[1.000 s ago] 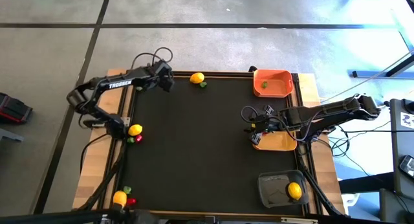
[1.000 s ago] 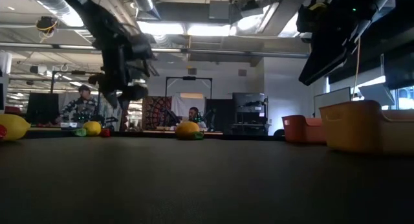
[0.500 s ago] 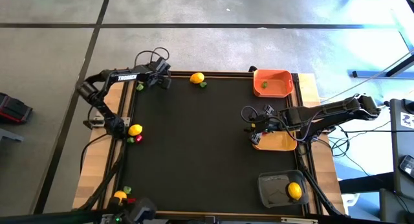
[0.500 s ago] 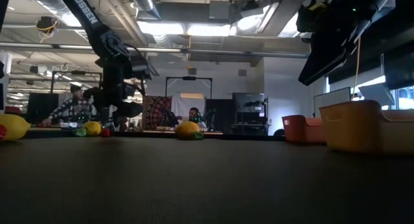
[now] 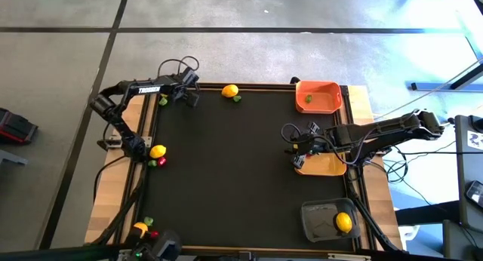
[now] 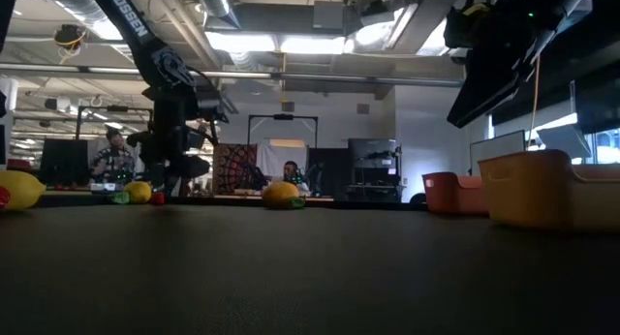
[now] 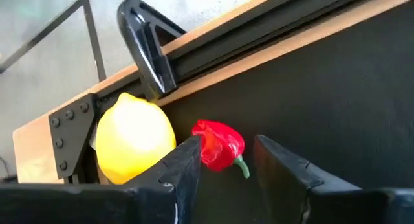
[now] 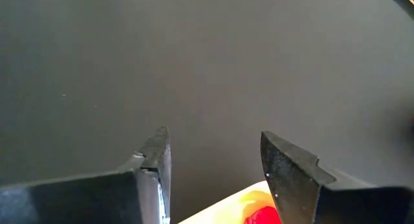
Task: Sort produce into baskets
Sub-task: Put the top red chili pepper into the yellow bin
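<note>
L gripper [image 5: 189, 95] sits low at the table's far edge w/ fingers apart and nothing held. From my L wrist cam the red pepper [image 7: 217, 145] lies just ahead of the gap, tight against one fingertip [image 7: 191, 146], lemon [image 7: 134, 145] just beside it on the wooden-rim side; its long axis slants across the gap, green stem pointing away from the lemon. L arm is far nearer, so I reckon a short push fwd, biased off the lemon; R gripper [image 5: 297, 146] waits over the yellow-tan basket [image 5: 332, 167], fingers apart, empty.
</note>
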Available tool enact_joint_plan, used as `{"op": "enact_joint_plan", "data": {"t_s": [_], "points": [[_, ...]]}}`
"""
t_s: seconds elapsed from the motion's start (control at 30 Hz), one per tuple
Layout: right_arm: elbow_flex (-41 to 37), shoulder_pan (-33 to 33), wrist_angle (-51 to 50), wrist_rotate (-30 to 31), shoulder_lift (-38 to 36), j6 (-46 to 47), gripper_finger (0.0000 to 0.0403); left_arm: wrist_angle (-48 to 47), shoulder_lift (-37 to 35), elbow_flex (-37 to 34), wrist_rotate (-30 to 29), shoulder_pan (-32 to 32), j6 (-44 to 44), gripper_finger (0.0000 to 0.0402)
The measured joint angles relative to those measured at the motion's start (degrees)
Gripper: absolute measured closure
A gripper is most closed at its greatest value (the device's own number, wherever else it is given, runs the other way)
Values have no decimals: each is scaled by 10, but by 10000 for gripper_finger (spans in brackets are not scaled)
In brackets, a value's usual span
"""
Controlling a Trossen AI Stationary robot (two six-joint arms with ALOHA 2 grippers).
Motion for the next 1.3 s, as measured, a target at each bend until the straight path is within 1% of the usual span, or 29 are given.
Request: {"op": "enact_joint_plan", "data": {"t_s": [0.17, 0.33, 0.43, 0.6, 0.7, 0.9, 1.1, 1.3], "points": [[0, 0, 1, 0, 0, -4, 230, -18, 10, 11, 9, 3, 23, 273], [0, 0, 1, 0, 0, -4, 230, -18, 35, 28, 6, 4, 44, 275], [0, 0, 1, -1, 0, -4, 230, -26, 54, 42, 5, 16, 56, 275], [0, 0, 0, -2, 0, -4, 230, -65, 76, 70, 3, 36, 52, 275], [0, 0, 0, -1, 0, -4, 230, -86, 79, 73, 4, 41, 62, 275], [0, 0, 1, 8, 0, -8, 230, -95, 79, 74, 5, 45, 90, 275], [0, 0, 1, 8, 0, -8, 230, -121, 80, 74, 9, 51, 147, 275], [0, 0, 2, 8, 0, -8, 230, -122, 80, 74, 9, 51, 151, 275]]}}
